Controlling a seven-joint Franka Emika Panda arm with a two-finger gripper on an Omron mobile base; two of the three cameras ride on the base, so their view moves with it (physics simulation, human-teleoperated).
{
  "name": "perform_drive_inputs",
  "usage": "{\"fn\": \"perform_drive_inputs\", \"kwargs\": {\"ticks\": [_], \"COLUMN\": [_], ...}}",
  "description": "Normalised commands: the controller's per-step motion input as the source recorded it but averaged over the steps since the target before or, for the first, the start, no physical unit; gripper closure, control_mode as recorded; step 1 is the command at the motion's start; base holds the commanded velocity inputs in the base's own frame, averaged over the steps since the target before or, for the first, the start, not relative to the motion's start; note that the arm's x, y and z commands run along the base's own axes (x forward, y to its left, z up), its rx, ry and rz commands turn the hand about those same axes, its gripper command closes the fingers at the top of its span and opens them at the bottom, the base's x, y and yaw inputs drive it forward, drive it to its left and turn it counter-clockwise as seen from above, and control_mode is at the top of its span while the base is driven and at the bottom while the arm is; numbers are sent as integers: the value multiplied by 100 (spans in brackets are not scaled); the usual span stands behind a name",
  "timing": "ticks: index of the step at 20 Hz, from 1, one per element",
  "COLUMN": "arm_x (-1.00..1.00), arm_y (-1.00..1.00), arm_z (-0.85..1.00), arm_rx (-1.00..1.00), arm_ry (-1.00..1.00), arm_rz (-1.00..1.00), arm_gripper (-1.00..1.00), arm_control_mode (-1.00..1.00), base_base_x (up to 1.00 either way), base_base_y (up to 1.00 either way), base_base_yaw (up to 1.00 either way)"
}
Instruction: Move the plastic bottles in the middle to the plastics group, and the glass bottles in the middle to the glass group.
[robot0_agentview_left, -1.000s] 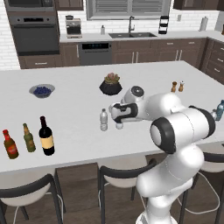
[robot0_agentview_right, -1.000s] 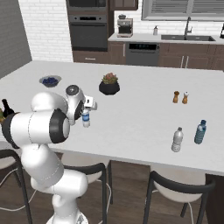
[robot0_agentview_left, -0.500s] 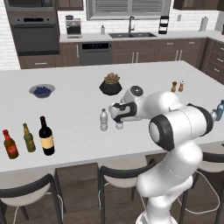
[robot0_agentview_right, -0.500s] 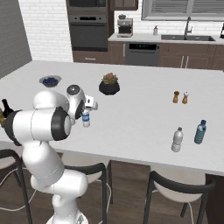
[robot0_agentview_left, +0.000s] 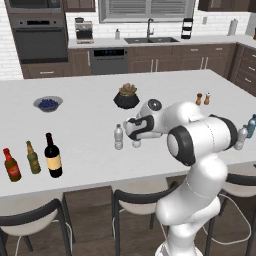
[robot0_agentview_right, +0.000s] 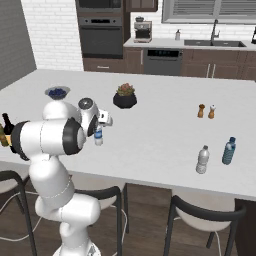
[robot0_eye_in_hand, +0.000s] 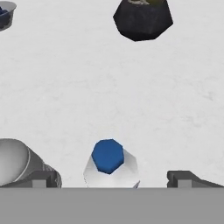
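Hovering low over the white island counter (robot0_agentview_left: 90, 125), the gripper (robot0_eye_in_hand: 111, 177) is seen with its two finger tips (robot0_eye_in_hand: 43, 178) spread wide, nothing grasped between them. A small blue-capped bottle (robot0_eye_in_hand: 109, 164) stands upright between the tips in the hand view, apparently untouched. Just beside it a second clear bottle (robot0_agentview_left: 118, 137) stands on the counter; in the hand view a rounded grey shape at the lower left may be this bottle, but that cannot be told for certain. In the right base view a blue-labelled bottle (robot0_agentview_right: 98, 135) is partly hidden behind the hand.

Beyond the gripper a dark potted plant (robot0_agentview_left: 126, 96) is placed, well apart, and a small bowl of blue berries (robot0_agentview_left: 48, 103) farther off to the left. The tall black wine bottle (robot0_agentview_left: 52, 156) is found near the counter's front left edge, next to the olive-green bottle (robot0_agentview_left: 33, 158) and the red-labelled brown bottle (robot0_agentview_left: 11, 165). Two shakers (robot0_agentview_right: 206, 111) stand towards the far right. The teal-blue bottle (robot0_agentview_right: 228, 151) and the greyish bottle (robot0_agentview_right: 202, 160) are grouped near the right front edge. Stools (robot0_agentview_right: 205, 220) are ranged below the counter.
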Motion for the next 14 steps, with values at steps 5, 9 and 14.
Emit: {"fn": "perform_drive_inputs", "kwargs": {"ticks": [5, 9, 14], "arm_x": [14, 4, 7], "arm_y": [0, 0, 0], "arm_z": [-4, -13, -16], "arm_rx": [0, 0, 0], "arm_ry": [0, 2, 2], "arm_rz": [0, 0, 0], "arm_gripper": [-100, -100, -100], "arm_control_mode": [-100, -100, -100], "base_base_x": [0, 0, 0], "base_base_y": [0, 0, 0], "base_base_yaw": [0, 0, 0]}}
